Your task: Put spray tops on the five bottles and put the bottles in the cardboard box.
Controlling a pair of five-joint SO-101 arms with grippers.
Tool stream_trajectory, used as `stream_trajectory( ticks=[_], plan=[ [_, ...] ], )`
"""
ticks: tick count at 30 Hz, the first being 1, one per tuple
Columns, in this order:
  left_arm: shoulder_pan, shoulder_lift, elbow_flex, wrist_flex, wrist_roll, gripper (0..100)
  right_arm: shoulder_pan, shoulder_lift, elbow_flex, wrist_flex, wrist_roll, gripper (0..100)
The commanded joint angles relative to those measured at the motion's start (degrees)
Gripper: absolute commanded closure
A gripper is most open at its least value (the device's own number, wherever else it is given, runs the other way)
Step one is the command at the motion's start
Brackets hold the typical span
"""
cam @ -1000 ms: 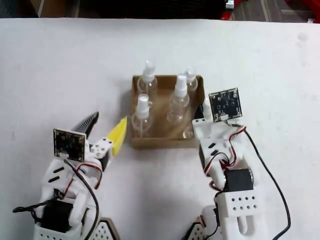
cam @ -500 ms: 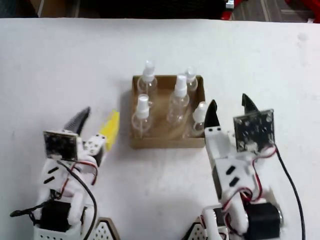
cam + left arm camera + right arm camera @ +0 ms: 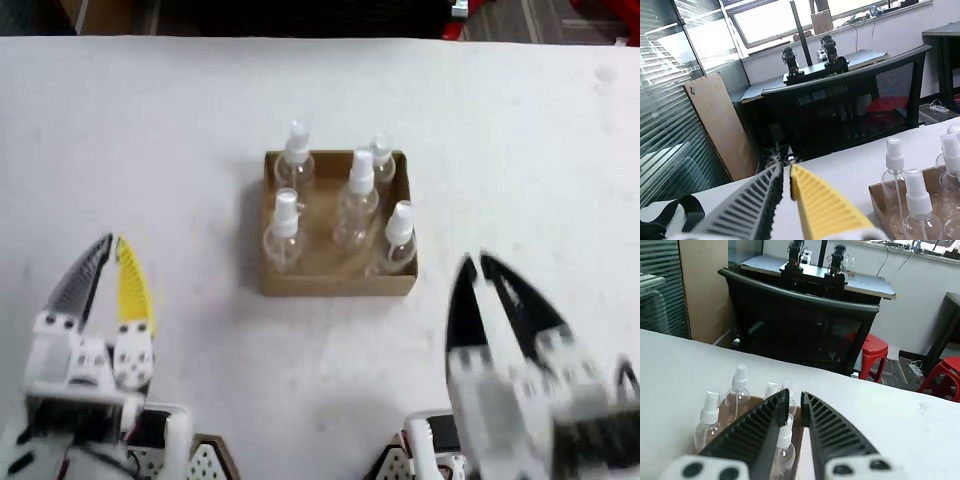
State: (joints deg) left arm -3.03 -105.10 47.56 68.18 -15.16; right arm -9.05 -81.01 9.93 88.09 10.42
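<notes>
- My left jaws are all but together. The grey finger [image 3: 82, 280] and the yellow finger [image 3: 131, 285] come close at their tips with only a thin slit between them, and they hold nothing.
- They hang over the white table [image 3: 150, 120] near its near edge, to the left of the cardboard box [image 3: 335, 286] and well apart from it.
- My right jaws are also drawn nearly together: two black fingers [image 3: 462, 315] with a narrow gap, clamped on nothing.
- Their tips point toward the far side of the table. They sit just right of the box's near right corner, close to it but not touching.
- All five bottles stand upright inside the box, each with a white spray top on.
- The far left bottle [image 3: 294, 164] and the far right bottle [image 3: 381, 162] stand by the far wall.
- The middle bottle [image 3: 357, 205] stands between the rows.
- The near left bottle [image 3: 283, 234] is toward the left wall, and the near right bottle [image 3: 397, 243] is by the right wall.
- In my left wrist view, some of the bottles and a corner of the box lie beyond the yellow finger. A black mesh office chair [image 3: 850, 100] stands past the table's far edge, and a wooden board [image 3: 717, 127] leans beside it.
- In my right wrist view, the box lies to the left, partly behind the left finger, and a red stool [image 3: 872, 352] stands on the floor beyond the table.
</notes>
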Motion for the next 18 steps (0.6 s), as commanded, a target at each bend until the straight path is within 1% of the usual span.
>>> stream_trajectory(
  ticks=[1, 3, 7, 9, 15, 18],
  plan=[
    [-0.22, 0.57, -7.65, 5.8, 1.23, 98, 0.57, -6.02, -7.03, 5.76, 0.53, 98.2],
    [-0.22, 0.57, -8.79, 8.26, 1.32, 98, 0.57, -12.0, -7.03, 6.02, 1.23, 98.1],
    [-0.4, 0.57, -9.76, 12.04, 1.23, 98, 0.57, -23.52, -4.48, 4.7, 8.35, 98.1],
    [-0.48, 0.57, -9.41, 13.98, 1.23, 98, 0.57, -22.46, -4.13, 5.58, 10.2, 98.1],
    [-0.57, 0.57, -8.79, 22.24, 1.23, 98, 0.57, -22.64, -0.09, 7.08, 10.11, 98.1],
    [-0.57, 0.57, -4.48, 25.58, 1.23, 98, 0.13, -22.46, 3.6, 7.08, 10.11, 98.1]
  ],
)
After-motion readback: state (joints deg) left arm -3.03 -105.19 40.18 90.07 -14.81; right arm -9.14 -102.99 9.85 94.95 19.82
